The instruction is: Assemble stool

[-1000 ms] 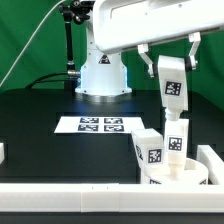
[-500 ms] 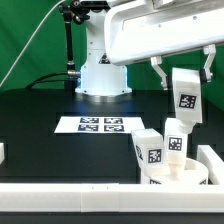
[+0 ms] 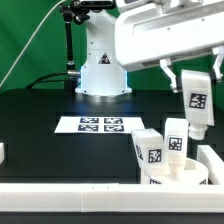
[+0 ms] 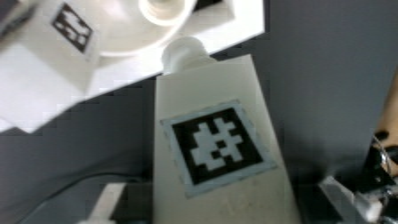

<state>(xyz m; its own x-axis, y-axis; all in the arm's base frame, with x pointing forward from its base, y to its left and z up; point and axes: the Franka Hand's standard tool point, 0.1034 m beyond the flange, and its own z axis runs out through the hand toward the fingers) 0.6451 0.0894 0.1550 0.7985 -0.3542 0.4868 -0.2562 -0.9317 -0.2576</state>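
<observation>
My gripper (image 3: 193, 78) is shut on a white block leg (image 3: 197, 102) with a black-and-white tag, holding it upright in the air at the exterior view's right. Below and slightly left of it, the round white seat (image 3: 181, 178) lies against the corner of the border rail. Two more tagged legs (image 3: 150, 150) (image 3: 176, 140) stand on the seat. In the wrist view the held leg (image 4: 214, 130) fills the middle between my fingers (image 4: 111, 200), with my gripper (image 4: 222, 205) at its near end. Beyond its rounded tip are the seat (image 4: 125, 30) and a tagged leg (image 4: 71, 25).
The marker board (image 3: 100, 124) lies flat mid-table in front of the robot base (image 3: 100, 75). A long white border rail (image 3: 90, 190) runs along the front edge and turns up the exterior view's right side (image 3: 212, 158). A small white piece (image 3: 2, 152) sits at the left edge.
My gripper has carried the leg toward the exterior view's right and a little lower, from directly over the seated legs to just right of and above them. The grip is unchanged.
</observation>
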